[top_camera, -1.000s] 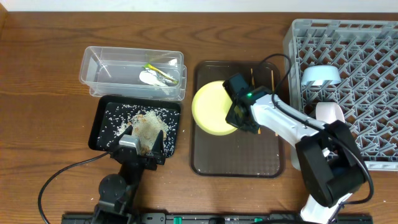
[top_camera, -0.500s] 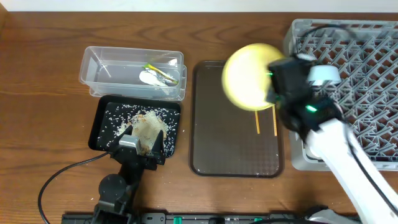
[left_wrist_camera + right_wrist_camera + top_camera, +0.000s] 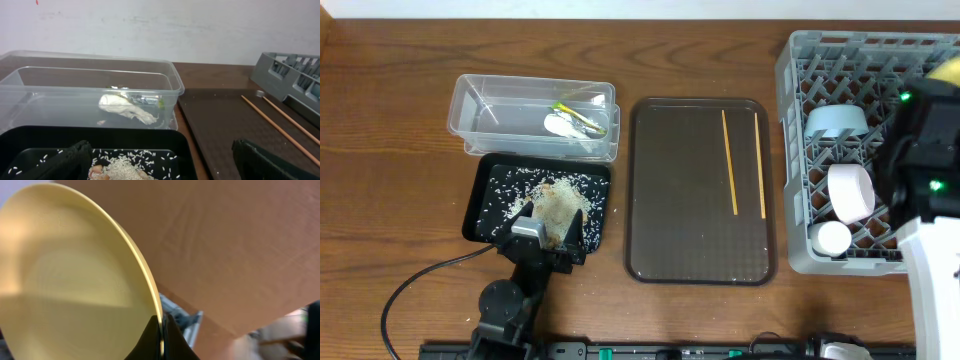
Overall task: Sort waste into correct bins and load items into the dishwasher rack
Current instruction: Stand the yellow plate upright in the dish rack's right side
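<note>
Nothing readable is showing in any view: no text, label, brand, number or sign. The snack wrapper (image 3: pixel 576 116), lying in the clear tub (image 3: pixel 485 105) at about ten o'clock on the table, is appearing too small and blurred for any print to be made out.

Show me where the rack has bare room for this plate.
The rack's back rows, behind the blue bowl, are bare. Its tray-side column is crowded: blue bowl, pink bowl, cup. The arm hides its right side.
</note>
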